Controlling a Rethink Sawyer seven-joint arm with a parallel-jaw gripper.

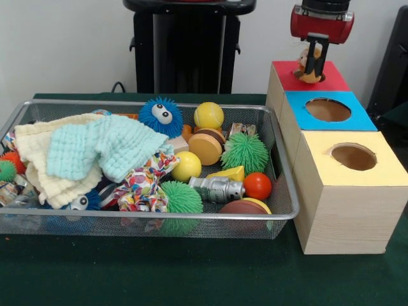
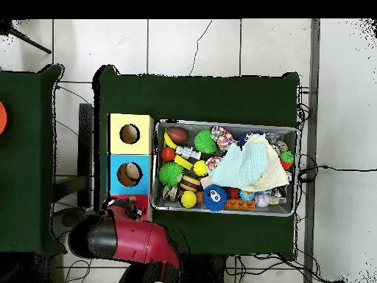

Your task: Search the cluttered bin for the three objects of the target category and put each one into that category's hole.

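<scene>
My gripper (image 1: 313,62) hangs over the red-topped box (image 1: 336,80) at the far end of the row of boxes. It is shut on a small tan and orange plush toy (image 1: 308,75), which dangles just above the red top. The hole of the red box is hidden behind the toy. In the overhead view the red arm covers the red box, and the gripper (image 2: 131,209) shows only as dark parts at the box's edge. The wire mesh bin (image 1: 153,215) holds several toys, among them a blue fuzzy ball with eyes (image 1: 160,116) and a green spiky ball (image 1: 245,152).
A blue-topped box (image 1: 364,118) and a yellow-topped box (image 1: 386,171), each with a round hole, stand in line nearer the camera. A cream and mint cloth (image 1: 95,153) covers the bin's left half. The bin (image 2: 224,122) lies right beside the boxes on the green table.
</scene>
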